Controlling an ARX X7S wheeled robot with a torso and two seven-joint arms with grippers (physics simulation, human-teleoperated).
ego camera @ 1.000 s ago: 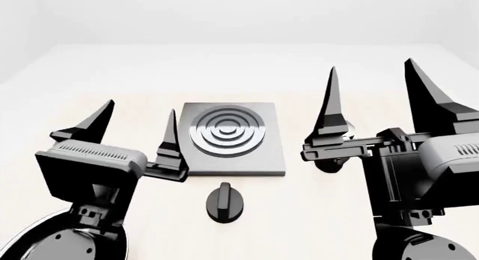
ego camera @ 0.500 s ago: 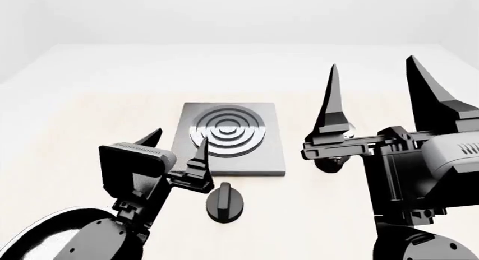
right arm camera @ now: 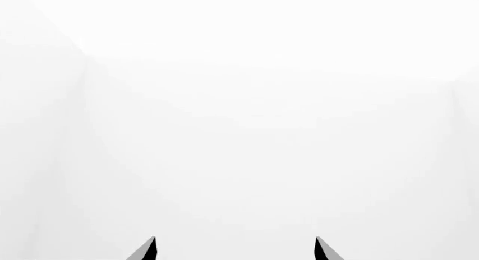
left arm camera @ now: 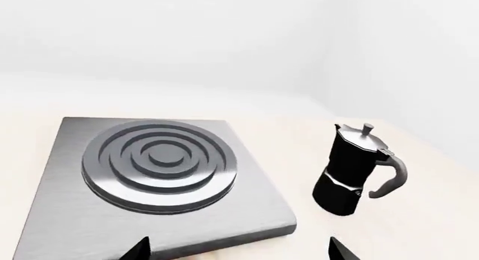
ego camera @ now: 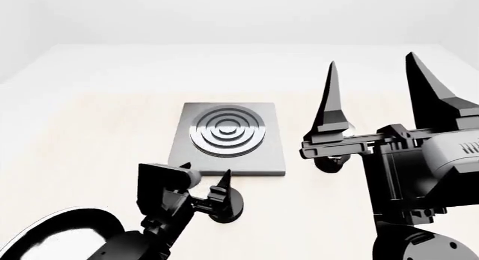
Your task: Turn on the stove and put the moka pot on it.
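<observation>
The stove [ego camera: 226,156] is a flat grey plate with a ringed burner [left arm camera: 157,159], lying mid-table. Its black round knob [ego camera: 235,205] sits just in front of it, partly covered by my open left gripper [ego camera: 203,175], whose fingers point towards the stove from just above the knob. In the left wrist view that gripper [left arm camera: 238,250] shows only two fingertips, wide apart, at the plate's near edge. The black moka pot [left arm camera: 351,170] stands upright to the right of the stove; in the head view only a dark bit of the moka pot [ego camera: 328,163] shows behind my right gripper [ego camera: 372,61], which is open, raised and empty.
A pale wooden tabletop [ego camera: 90,137] stretches left of the stove. The right wrist view shows only white wall beyond that gripper [right arm camera: 235,243]. My left arm's round black joint [ego camera: 67,237] fills the near left corner.
My left gripper has swung down and to the right, from beside the stove's left edge to just over the knob. The right arm has held still.
</observation>
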